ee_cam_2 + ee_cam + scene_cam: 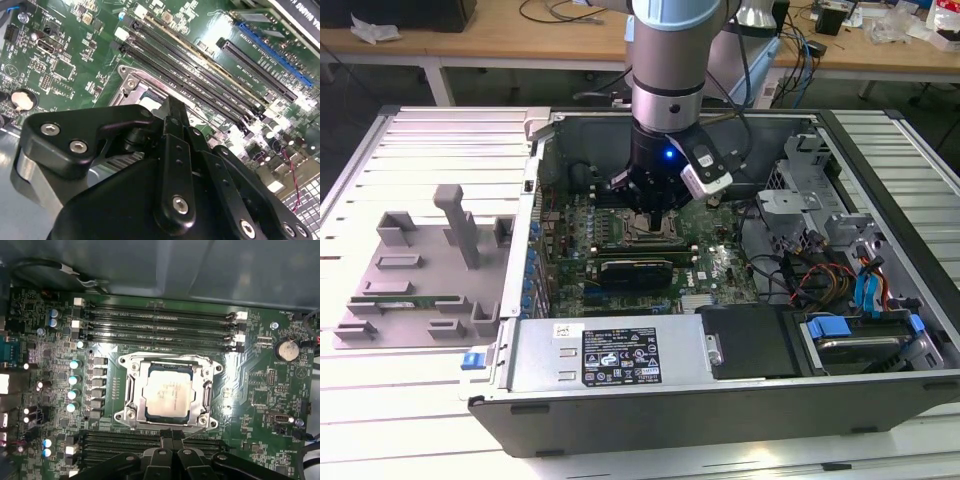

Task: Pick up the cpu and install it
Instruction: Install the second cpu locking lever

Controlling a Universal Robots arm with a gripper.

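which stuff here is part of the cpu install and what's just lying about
Part of the job:
- cpu, lying in the socket frame
- gripper, just off the socket frame's edge

Lying about:
- grey fixture tray outside the computer case
- coin battery
- blue-tabbed drive

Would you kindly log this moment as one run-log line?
cpu: seated in motherboard socket | gripper: shut, beside socket, holding nothing | memory slots: one filled, others empty

A silver-grey arm [670,60] with a black wrist and blue light carries a black, screw-studded gripper [172,117].
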